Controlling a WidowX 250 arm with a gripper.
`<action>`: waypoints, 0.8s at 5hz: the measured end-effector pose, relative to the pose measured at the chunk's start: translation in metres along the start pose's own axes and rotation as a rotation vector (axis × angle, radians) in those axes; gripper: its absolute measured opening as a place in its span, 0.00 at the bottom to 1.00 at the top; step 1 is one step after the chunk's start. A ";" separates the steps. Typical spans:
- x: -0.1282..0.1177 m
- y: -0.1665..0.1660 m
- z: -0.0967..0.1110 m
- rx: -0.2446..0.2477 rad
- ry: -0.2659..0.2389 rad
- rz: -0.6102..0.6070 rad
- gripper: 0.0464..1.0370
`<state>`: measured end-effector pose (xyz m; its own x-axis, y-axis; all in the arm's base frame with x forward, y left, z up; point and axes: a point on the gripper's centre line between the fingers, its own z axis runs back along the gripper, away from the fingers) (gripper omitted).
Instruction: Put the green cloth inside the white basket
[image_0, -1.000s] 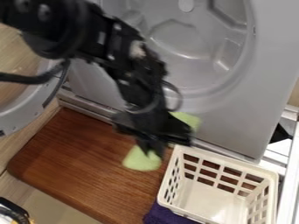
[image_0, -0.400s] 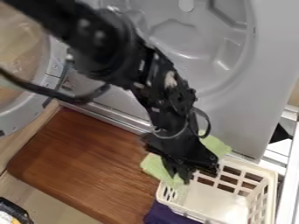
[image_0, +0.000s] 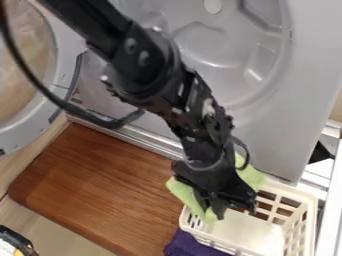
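Note:
The black gripper (image_0: 230, 209) hangs over the upper left part of the white basket (image_0: 304, 220), shut on the green cloth. On either side of the gripper the green cloth (image_0: 184, 192) shows: one part spreads left and down over the basket's left rim, another lies to the right, behind the wrist. The cloth's middle is hidden by the gripper. Through the basket's open top its pale floor is visible.
A brown wooden board (image_0: 93, 185) lies left of the basket. A purple cloth (image_0: 190, 245) sits at the basket's lower left corner. Behind stands a grey machine front (image_0: 274, 135), with a round door (image_0: 63, 95) at the left.
The gripper has moved right and down with the green cloth, from over the wooden board to over the basket. The basket has stayed in place.

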<state>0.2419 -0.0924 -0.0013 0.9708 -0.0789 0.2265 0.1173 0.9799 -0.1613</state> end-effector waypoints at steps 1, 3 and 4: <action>-0.001 0.001 -0.008 0.008 0.020 0.002 0.28; 0.001 0.002 -0.008 0.015 0.009 0.005 0.89; 0.000 0.003 -0.005 0.015 0.006 -0.005 0.97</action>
<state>0.2433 -0.0906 -0.0063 0.9715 -0.0853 0.2211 0.1194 0.9821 -0.1460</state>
